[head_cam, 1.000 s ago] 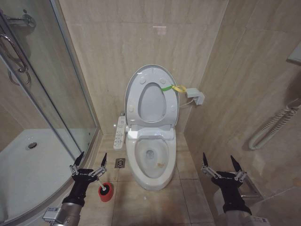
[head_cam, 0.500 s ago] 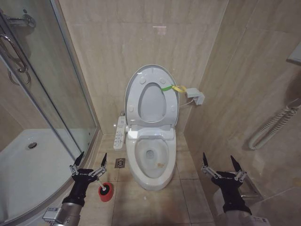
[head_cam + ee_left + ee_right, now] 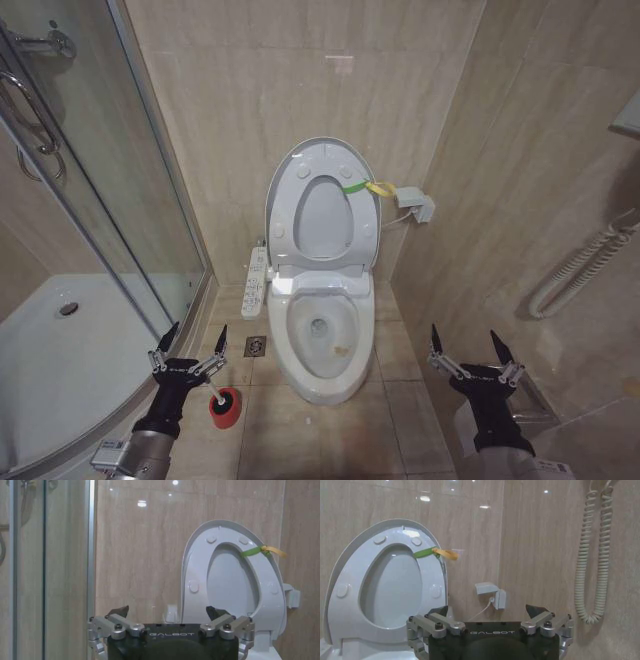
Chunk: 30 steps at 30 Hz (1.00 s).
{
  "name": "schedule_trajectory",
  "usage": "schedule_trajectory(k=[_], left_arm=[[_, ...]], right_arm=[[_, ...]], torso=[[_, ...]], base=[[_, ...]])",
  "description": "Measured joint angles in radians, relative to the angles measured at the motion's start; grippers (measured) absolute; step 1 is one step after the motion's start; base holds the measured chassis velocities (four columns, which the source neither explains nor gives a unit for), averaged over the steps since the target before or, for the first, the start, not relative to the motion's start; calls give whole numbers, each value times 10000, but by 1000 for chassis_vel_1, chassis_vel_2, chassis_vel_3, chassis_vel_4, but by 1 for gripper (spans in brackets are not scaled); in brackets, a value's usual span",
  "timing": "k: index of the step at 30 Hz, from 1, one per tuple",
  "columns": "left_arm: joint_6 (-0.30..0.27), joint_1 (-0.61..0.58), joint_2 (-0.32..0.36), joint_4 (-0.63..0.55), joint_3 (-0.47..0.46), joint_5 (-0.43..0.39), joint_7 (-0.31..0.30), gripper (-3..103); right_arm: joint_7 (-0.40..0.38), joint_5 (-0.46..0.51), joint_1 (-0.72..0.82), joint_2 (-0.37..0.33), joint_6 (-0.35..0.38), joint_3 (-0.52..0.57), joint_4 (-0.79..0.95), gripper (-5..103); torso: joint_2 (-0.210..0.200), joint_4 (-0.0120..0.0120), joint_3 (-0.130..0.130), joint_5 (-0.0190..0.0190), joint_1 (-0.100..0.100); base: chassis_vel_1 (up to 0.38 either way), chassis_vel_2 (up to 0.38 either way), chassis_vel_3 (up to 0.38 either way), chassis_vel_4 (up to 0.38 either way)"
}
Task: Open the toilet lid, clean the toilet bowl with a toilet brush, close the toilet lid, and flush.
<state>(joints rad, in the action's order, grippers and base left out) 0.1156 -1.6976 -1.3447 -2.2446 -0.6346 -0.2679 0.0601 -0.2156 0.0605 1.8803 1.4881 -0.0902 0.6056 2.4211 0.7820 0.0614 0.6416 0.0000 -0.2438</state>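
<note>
Nothing moved: toilet brush sits in red holder cup.

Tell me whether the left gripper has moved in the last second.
No. The left gripper stays open high above the floor, well clear of the small round red holder cup, at the same spot.
</note>
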Motion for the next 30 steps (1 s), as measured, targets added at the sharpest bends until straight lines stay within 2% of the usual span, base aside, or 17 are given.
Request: schedule_trajectory(k=[30], left_arm=[[0, 1, 0, 0, 0, 0, 0, 100]], right_arm=[[0, 0, 0, 0, 0, 0, 0, 100]], torso=[[0, 0, 0, 0, 0]], base=[[0, 0, 0, 0]])
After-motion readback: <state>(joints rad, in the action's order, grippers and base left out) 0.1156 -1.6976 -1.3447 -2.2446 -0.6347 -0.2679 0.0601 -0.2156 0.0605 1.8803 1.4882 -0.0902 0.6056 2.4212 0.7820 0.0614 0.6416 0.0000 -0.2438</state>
